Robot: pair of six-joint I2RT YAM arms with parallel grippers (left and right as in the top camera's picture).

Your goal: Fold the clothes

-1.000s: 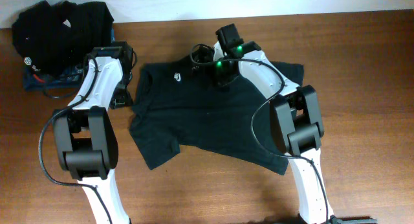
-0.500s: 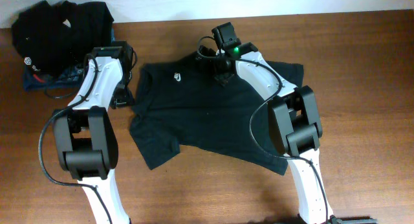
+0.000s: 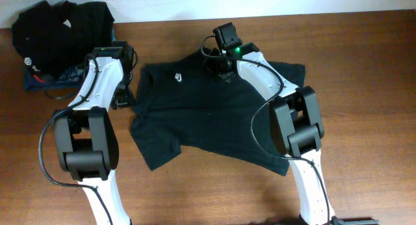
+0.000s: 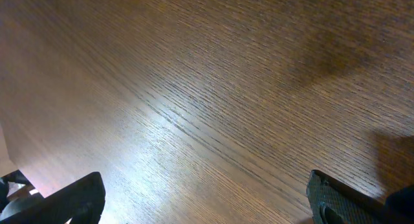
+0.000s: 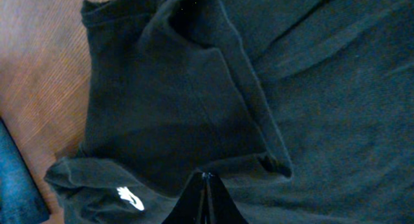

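At the bottom of the overhead view, the two white arms stand on the worktop point(image 3: 370, 121), one on each side. Between them, in the middle of the frame, lies the black shirt point(image 3: 208, 121). It is spread out but not tidy. Its low left corner sticks out in a flap and its edges are wavy. It is not folded yet, so I think the job is only at its start.

A bit higher on the left, the left gripper point(image 3: 123, 98) hangs just beside the shirt's left edge. In the left wrist view its jaws are wide open, one at each low corner of the frame. Only brown wood shows between them, so it holds nothing. I think it waits there so it can take the left side of the shirt.

Higher up, at the top middle, the right gripper point(image 3: 220, 66) reaches to the far edge of the shirt, near the neck. In the right wrist view its jaws are shut tight into one thin point at the bottom middle. The tip sits right at a turned-over bit of cloth. It looks like the jaws pinch the shirt there, maybe to lift that edge and pull it flat or fold it over. A small white mark point(image 5: 129, 197) shows on the shirt, low left.

Farthest away, in the upper left corner, a pile of other clothes point(image 3: 62, 23) sits apart from the shirt, out of the way.
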